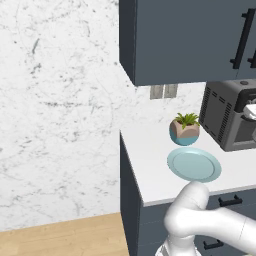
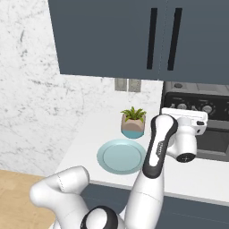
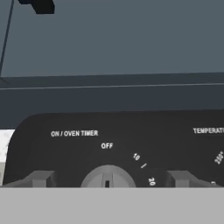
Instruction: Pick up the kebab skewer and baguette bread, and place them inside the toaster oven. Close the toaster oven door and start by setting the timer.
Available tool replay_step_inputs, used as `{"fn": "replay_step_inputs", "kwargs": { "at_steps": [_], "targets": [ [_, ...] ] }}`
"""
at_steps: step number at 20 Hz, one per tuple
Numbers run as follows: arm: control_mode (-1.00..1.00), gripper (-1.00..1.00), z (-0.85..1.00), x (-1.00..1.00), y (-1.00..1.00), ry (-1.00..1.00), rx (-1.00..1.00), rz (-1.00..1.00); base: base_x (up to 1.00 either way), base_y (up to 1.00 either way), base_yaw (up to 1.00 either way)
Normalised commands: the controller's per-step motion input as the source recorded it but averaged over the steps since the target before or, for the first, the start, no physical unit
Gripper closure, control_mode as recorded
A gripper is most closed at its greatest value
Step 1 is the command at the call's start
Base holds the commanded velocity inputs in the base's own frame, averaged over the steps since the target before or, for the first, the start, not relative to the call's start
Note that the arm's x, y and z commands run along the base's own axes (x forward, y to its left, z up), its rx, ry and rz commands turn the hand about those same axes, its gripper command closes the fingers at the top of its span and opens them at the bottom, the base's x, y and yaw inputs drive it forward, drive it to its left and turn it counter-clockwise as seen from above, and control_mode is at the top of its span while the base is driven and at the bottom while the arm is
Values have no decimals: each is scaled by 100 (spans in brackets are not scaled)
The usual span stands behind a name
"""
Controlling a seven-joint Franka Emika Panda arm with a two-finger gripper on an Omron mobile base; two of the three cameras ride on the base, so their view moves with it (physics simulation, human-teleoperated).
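Note:
The toaster oven stands dark and boxy at the back right of the counter. My gripper is right up against its control panel, open. Its fingertips stand wide on either side of the grey timer knob, clear of it. The knob's mark points at OFF under the label "ON / OVEN TIMER". In the right base view the white hand covers the panel's left part. The kebab skewer and the baguette bread are hidden. The toaster oven door stands shut.
A light-blue plate lies bare on the white counter, near its front. A small potted plant stands behind it. Dark blue cabinets hang just above the oven. The counter ends at the left.

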Motion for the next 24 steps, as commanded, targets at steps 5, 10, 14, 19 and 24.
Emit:
{"fn": "replay_step_inputs", "kwargs": {
  "at_steps": [5, 10, 14, 19, 24],
  "targets": [
    [-100, 100, 0, 0, 0, -1, 0, 0, 0, 0, 0],
    [-100, 100, 0, -2, 3, -5, 0, 0, 0, 0, 0],
    [-100, 100, 0, 0, 4, -11, 0, 0, 0, 0, 0],
    [-100, 100, 0, 3, 2, -6, 0, -2, 0, 0, 0],
    [-100, 100, 0, 10, 0, 0, 1, -1, 0, 0, 0]
  ]
}}
